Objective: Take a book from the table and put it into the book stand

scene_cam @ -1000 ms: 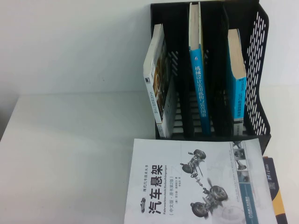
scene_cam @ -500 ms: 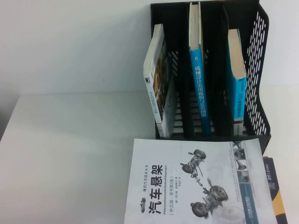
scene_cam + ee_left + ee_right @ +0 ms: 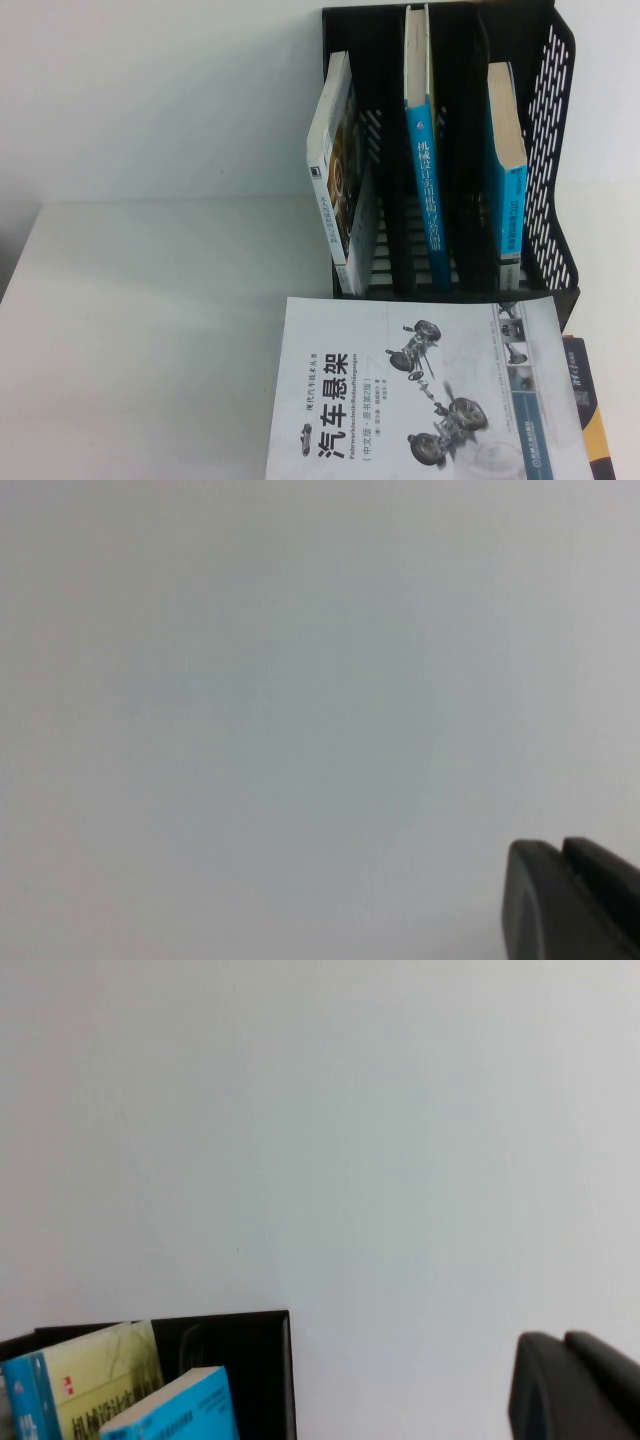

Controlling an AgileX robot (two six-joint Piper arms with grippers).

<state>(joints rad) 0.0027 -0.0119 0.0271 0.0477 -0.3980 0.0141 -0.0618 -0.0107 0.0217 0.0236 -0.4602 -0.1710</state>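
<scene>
The book [image 3: 420, 390], white-grey with a bold black title and a car-suspension drawing, lies flat on the white table [image 3: 150, 330], just in front of the book stand [image 3: 555, 150]. The black stand holds three upright books in separate slots. Neither arm shows in the high view. My left gripper [image 3: 560, 850] shows only in the left wrist view, fingers together, facing a plain white surface. My right gripper [image 3: 563, 1340] shows only in the right wrist view, fingers together, with the stand's top [image 3: 250, 1360] off to one side. Both hold nothing.
In the stand, a white book with a brownish picture [image 3: 338, 170] leans in the left slot, next to a tall blue book [image 3: 425, 170] and a teal book [image 3: 505, 170]. A dark navy-and-orange book [image 3: 590, 400] lies under the big book's right edge.
</scene>
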